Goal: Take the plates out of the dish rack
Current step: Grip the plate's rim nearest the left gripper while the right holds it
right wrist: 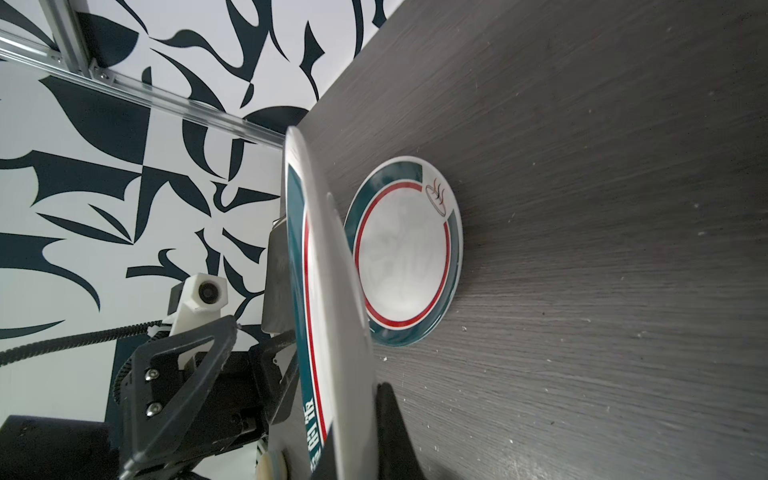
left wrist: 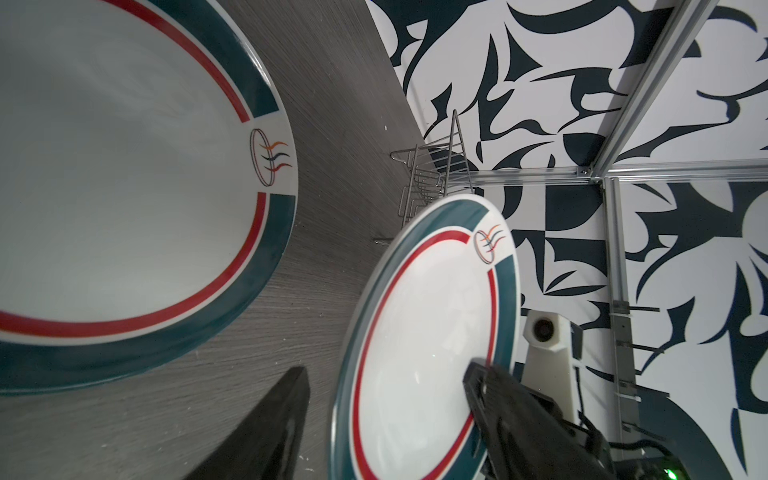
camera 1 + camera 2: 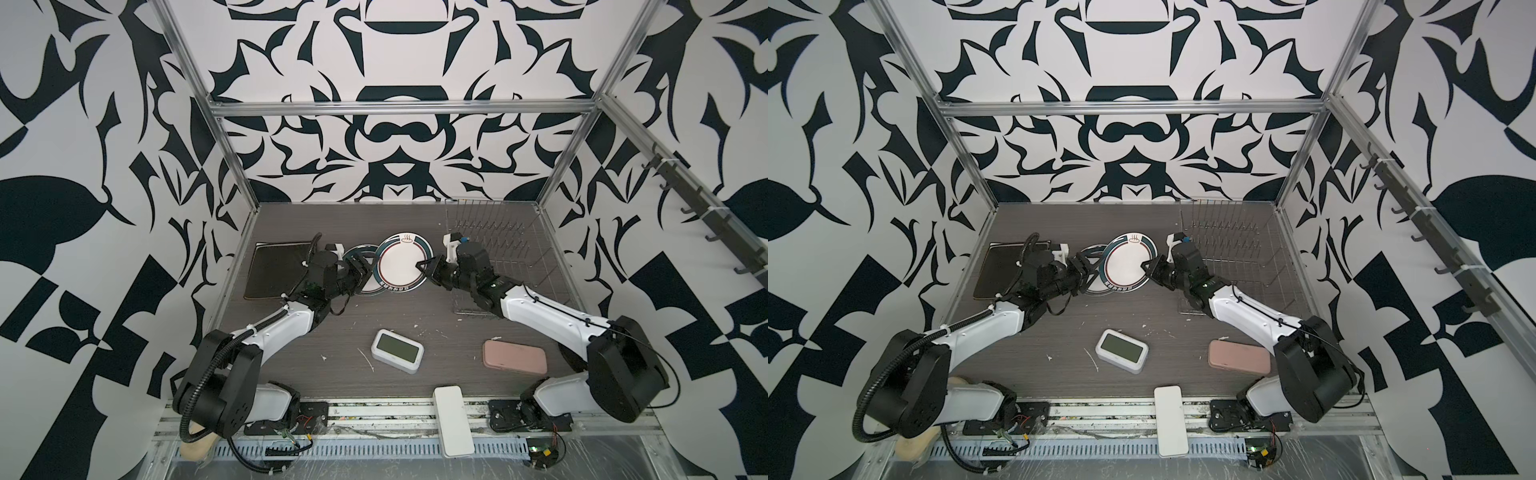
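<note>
Pretty obvious I'm living in a robot lab test cell, not anyone's kitchen: my dark wood-grain table (image 3: 395, 316) is boxed in by a bare aluminium frame (image 3: 399, 107), with printed black-and-white pattern panels (image 3: 399, 50) standing behind it and on both sides. Along the table's near edge my left arm (image 3: 266, 332) and right arm (image 3: 540, 307) are bolted to a metal rail (image 3: 374, 419). A slotted cable duct (image 3: 353, 451) and an exposed circuit board (image 3: 540, 453) sit just past that.

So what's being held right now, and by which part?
The right gripper is shut on the raised round plate, pinching its rim. The left gripper straddles the opposite rim, jaws open.
</note>
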`<action>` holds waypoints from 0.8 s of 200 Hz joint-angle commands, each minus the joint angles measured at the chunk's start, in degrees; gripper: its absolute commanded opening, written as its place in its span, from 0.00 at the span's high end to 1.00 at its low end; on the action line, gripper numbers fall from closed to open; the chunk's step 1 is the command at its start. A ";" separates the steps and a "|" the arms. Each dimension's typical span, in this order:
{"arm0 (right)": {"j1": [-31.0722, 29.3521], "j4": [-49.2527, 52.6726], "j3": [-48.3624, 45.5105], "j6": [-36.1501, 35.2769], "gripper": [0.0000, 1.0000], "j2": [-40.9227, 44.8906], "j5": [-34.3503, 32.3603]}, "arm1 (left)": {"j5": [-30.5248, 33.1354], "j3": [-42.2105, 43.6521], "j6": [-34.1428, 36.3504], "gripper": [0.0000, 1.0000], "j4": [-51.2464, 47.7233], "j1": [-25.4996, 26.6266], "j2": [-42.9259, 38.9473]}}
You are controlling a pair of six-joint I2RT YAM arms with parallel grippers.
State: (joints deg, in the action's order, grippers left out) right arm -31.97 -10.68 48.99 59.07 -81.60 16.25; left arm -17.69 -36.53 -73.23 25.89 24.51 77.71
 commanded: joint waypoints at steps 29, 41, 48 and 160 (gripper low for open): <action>-0.03 -5.15 2.34 1.30 1.00 -0.05 3.44 | -0.85 -0.43 -0.33 0.39 2.41 0.21 -0.35; -0.02 -5.25 2.34 1.31 1.00 0.04 3.44 | -0.69 -0.38 -0.17 0.39 2.31 0.25 -0.54; 0.01 -5.33 2.34 1.30 1.00 0.08 3.56 | -0.59 -0.34 -0.24 0.39 2.15 0.23 -0.64; 1.79 -10.94 2.25 6.07 1.00 -2.41 10.50 | -0.94 -1.43 0.29 0.63 2.17 0.20 -0.15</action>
State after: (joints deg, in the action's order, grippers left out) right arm -30.74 -16.27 48.99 63.75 -84.25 23.75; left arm -18.00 -36.51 -73.14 26.30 24.51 77.73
